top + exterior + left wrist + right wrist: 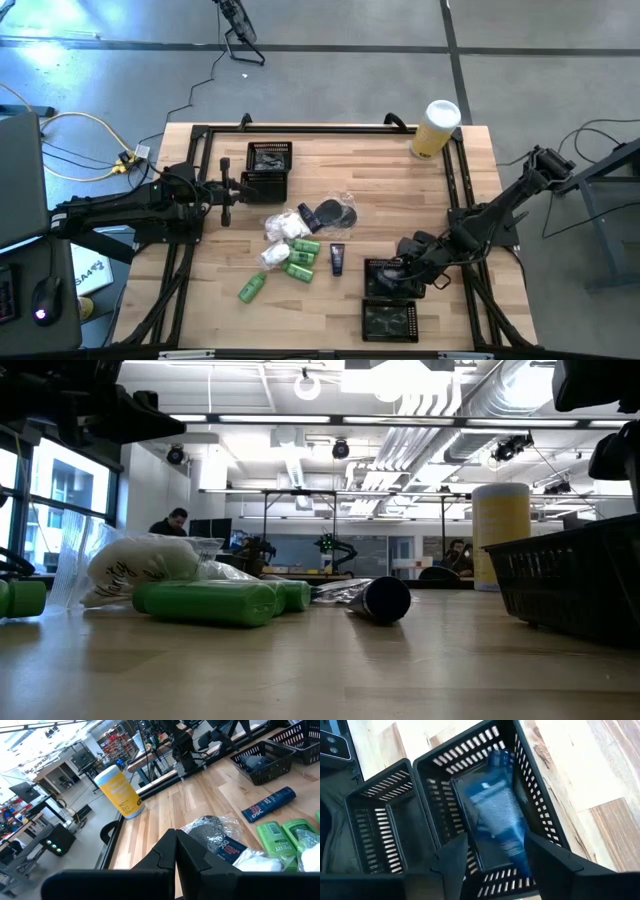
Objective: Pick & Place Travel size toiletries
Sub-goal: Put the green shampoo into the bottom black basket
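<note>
Right end effector [492,857] open, blue tube [497,820] in tray [540,815]

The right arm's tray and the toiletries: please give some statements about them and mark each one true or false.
1. The right end effector is above a black mesh tray. True.
2. A dark blue tube is inside that tray. True.
3. The right end effector is shut on the tube. False: its fingers stand apart on both sides of the tube's end.
4. All green bottles are already in trays. False: they lie on the table near the middle.
5. The yellow cylinder lies on its side. False: it stands upright at a far corner.
</note>
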Controlling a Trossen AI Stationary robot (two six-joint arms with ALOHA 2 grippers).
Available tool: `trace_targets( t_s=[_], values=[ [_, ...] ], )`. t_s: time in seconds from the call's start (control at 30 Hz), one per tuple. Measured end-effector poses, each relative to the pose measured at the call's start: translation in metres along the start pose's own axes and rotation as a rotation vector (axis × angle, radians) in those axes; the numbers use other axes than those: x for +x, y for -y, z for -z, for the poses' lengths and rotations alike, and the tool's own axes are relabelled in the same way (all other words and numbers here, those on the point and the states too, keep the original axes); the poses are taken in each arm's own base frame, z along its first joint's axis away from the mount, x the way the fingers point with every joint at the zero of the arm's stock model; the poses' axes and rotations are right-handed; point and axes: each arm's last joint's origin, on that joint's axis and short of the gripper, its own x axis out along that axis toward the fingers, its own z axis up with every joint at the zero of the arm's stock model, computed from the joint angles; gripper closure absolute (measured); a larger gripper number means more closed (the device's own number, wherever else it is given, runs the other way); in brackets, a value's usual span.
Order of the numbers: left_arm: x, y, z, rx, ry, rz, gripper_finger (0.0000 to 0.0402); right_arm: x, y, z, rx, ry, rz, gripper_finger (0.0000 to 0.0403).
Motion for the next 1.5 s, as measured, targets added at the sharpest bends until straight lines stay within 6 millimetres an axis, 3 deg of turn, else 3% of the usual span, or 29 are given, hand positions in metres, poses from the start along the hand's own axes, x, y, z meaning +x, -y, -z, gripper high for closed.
trace_targets(
  t_s=[0.23,0.5,0.9,1.3,1.5],
  values=[
    [0.0,0.0,0.0,0.0,0.001,0.0,0.0401,-0.002,0.0,0.0,-0.051,-0.012,-0.016,0.0214],
    [0.0,0.0,0.0,0.008,0.0,0.001,0.0401,-0.012,0.006,-0.014,-0.133,0.119,-0.007,0.0261],
    [0.0,0.001,0.001,0.006,-0.007,0.006,0.0401,-0.023,0.011,-0.055,-0.282,0.462,0.048,0.0329],
    [0.0,0.002,0.003,-0.005,-0.026,0.021,0.0401,-0.034,0.018,-0.094,-0.462,0.697,0.09,0.0337],
    [0.0,0.002,0.002,-0.069,-0.018,0.034,0.0401,-0.038,0.025,-0.108,-0.451,0.767,0.119,0.0337]
  ],
)
